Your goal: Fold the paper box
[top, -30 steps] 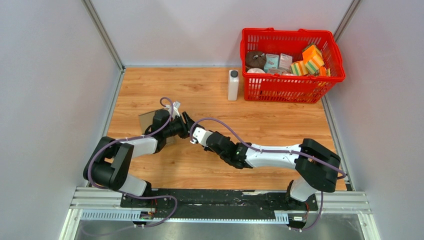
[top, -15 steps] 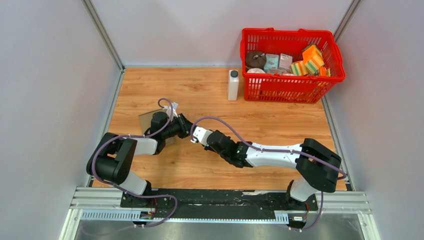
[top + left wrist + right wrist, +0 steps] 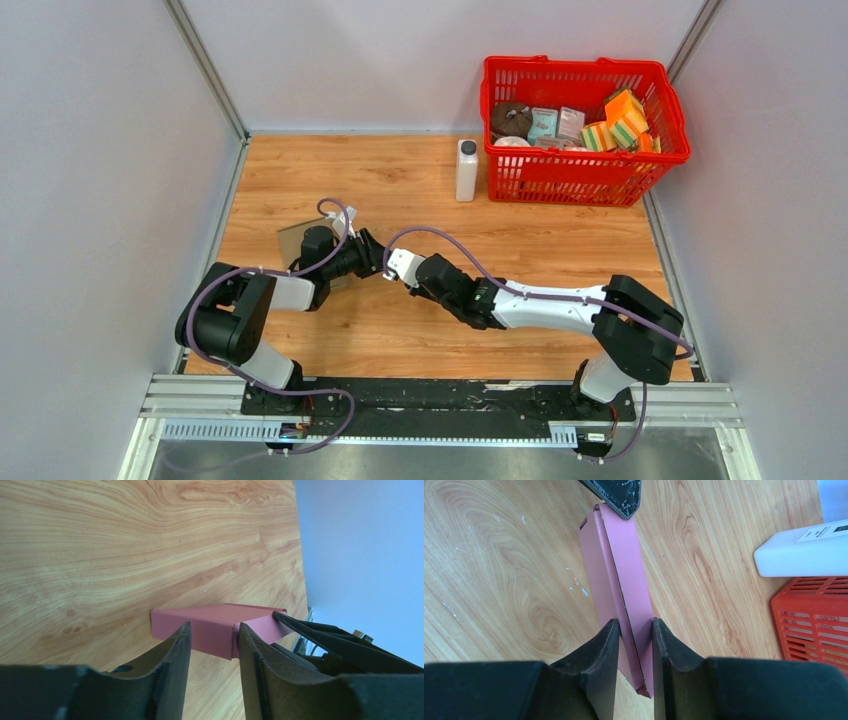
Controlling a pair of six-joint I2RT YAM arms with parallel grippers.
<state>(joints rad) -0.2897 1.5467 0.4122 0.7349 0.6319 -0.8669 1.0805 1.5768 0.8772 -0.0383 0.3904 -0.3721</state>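
We see a pink paper box, partly folded flat, clamped edgewise in the right hand; the left hand is spread apart.

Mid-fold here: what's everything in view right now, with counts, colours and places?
paper box: one, pink, held above the table left of centre, between the grippers
bottle: one, white, upright just left of the basket
basket: one, red, far right of the table
sponges: several, orange, yellow and green, basket's right end
small boxes: two, pale, basket's middle
round item: one, dark brown, basket's left end
table: one, wood grain
left gripper: black, jaws apart at one end of the paper box
right gripper: black, closed on its other end
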